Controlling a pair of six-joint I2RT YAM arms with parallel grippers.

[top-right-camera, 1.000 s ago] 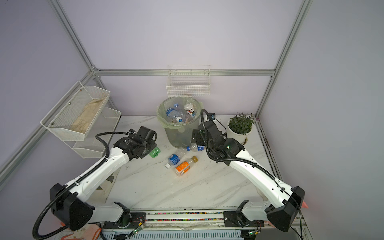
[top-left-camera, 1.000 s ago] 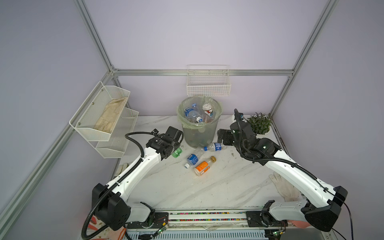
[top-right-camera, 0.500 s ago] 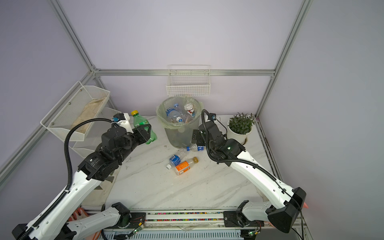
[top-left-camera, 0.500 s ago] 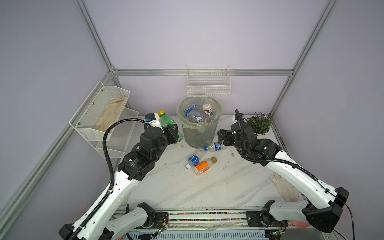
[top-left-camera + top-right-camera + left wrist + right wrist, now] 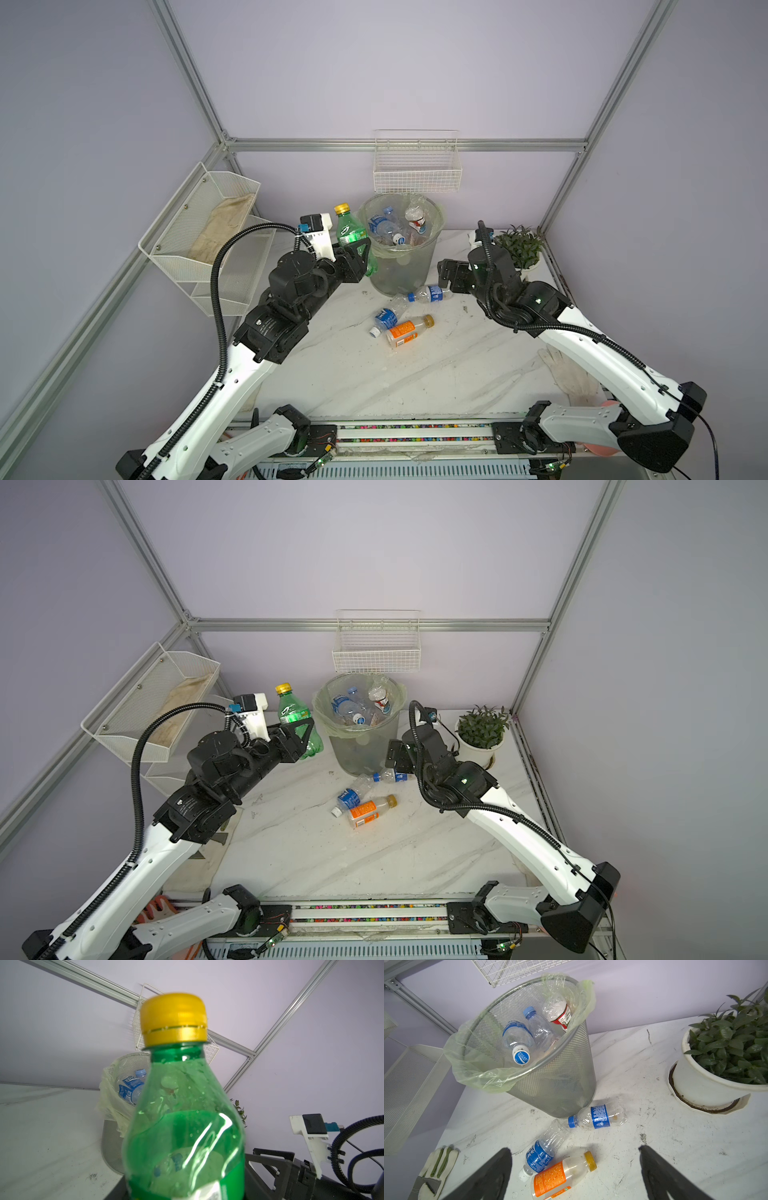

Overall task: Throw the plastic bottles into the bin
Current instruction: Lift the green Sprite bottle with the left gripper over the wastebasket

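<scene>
We see the left end effector [image 5: 356, 257] pinching the green bottle [image 5: 348, 232] around its lower body. The bottle is cap up, raised off the desk [image 5: 415, 374], just beside the left side of the bin [image 5: 401, 276] near the desk's back edge. It is not over the opening, so we judge that letting go here would drop it onto the desk. Swinging it across too low could knock its base against the rim or snag the bag [image 5: 471, 1064]. The mesh bin might then tip or slide. The bin already holds some bottles, with room left below the rim, so the green one should still fit.

The right end effector [image 5: 574, 1148] is spread wide and empty above 3 bottles lying in front of the bin. A blue-label bottle [image 5: 599, 1119] lies at the bin's foot. A second blue-label bottle [image 5: 543, 1152] touches an orange-label bottle [image 5: 556, 1176]. Closing on either of those 2 could roll its neighbour away, and we expect the smooth round bodies to slip from a shallow pinch.
</scene>
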